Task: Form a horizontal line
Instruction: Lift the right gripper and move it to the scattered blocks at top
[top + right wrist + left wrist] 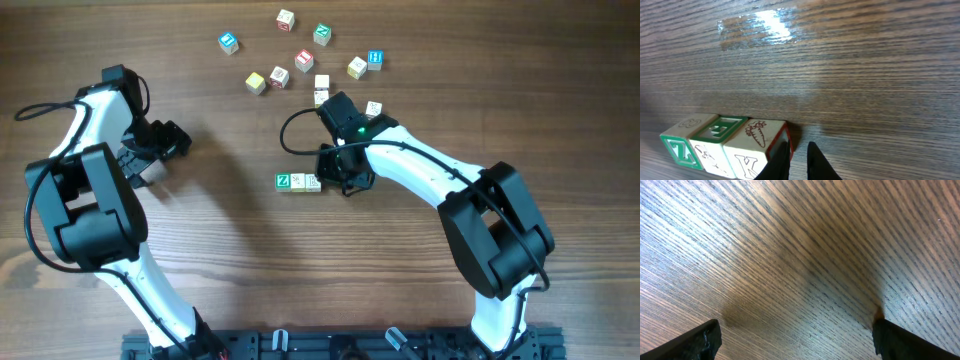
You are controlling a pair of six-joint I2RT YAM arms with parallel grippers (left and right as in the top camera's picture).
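The horizontal line [298,182] is a short row of three cubes on the wooden table. Its left cube has a green face with a white Z [283,181]. In the right wrist view the Z cube [677,147], a green-topped cube [720,129] and a cream cube with a carrot and a K [757,137] touch side by side. My right gripper [799,160] is shut and empty, and its tips rest against the red-rimmed right end of the row. It also shows in the overhead view [342,178]. My left gripper [795,340] is open and empty over bare wood at the far left [165,142].
Several loose cubes lie at the back of the table: blue ones [229,42] [375,59], a teal one [322,34], a red one [304,60], yellow ones [255,82] [357,67], and white ones [321,90] beside my right arm.
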